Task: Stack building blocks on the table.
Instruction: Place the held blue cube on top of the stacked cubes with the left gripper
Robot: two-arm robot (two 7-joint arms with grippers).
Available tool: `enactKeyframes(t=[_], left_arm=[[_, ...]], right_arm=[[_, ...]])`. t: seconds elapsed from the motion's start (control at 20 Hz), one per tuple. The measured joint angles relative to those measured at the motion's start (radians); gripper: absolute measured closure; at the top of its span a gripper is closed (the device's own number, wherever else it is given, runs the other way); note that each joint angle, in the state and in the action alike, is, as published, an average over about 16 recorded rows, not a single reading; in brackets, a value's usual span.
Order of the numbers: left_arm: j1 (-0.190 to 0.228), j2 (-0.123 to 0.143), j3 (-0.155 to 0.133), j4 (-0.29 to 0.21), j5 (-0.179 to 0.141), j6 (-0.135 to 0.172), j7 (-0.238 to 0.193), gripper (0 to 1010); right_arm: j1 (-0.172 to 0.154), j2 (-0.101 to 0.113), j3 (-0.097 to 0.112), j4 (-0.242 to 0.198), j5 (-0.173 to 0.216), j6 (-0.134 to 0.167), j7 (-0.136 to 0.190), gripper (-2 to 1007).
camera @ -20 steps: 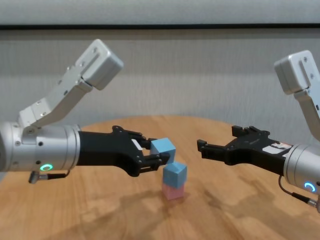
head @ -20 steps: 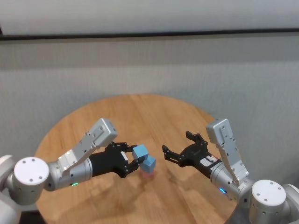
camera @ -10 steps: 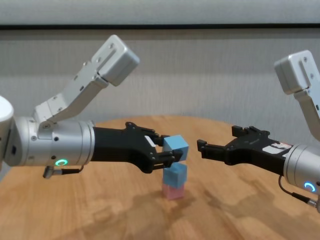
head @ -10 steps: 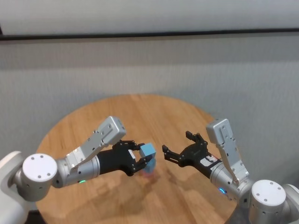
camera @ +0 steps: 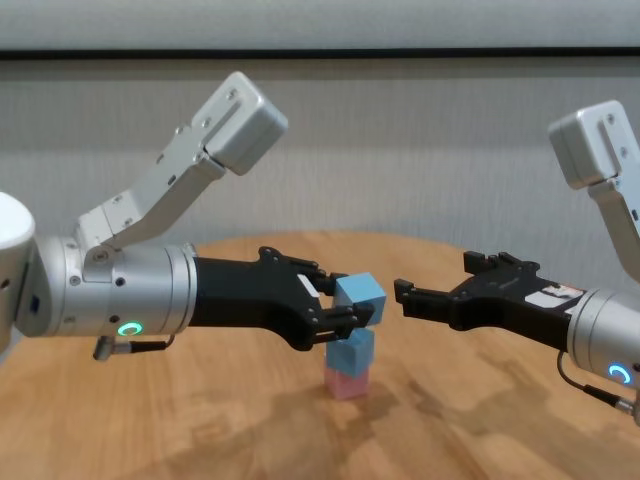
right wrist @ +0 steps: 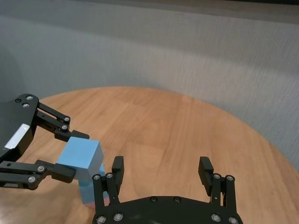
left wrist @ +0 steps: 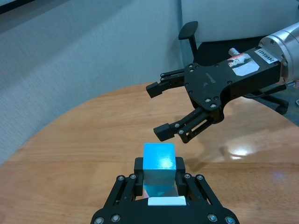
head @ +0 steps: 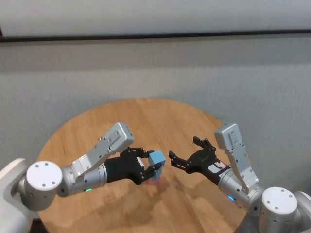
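Note:
My left gripper (camera: 343,308) is shut on a light blue block (camera: 360,296) and holds it just above and slightly off-centre over a stack on the round wooden table (camera: 200,420). The stack is a second light blue block (camera: 353,350) on a pale pink block (camera: 347,382). In the head view the held block (head: 156,158) hides most of the stack; only a bit of the pink block (head: 154,182) shows. The left wrist view shows the held block (left wrist: 159,162) between my fingers. My right gripper (camera: 412,297) is open and empty, hovering just right of the stack.
The table (head: 97,126) holds only the stack. A grey wall (head: 155,68) stands behind it. The right gripper (left wrist: 163,107) faces the left one closely across the stack, with bare wood to either side.
My left gripper has carried the light blue block to the right, from beside the stack to over its top. The right arm has not moved.

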Motion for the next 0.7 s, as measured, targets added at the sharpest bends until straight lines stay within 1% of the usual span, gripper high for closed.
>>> enactKeyframes(t=[0.7], left_arm=[[0.001,-0.007,0.008,0.014,-0.004,-0.012,-0.005,606]], right_arm=[[0.000,0.000,0.000,0.000,0.000,0.000,0.000,0]])
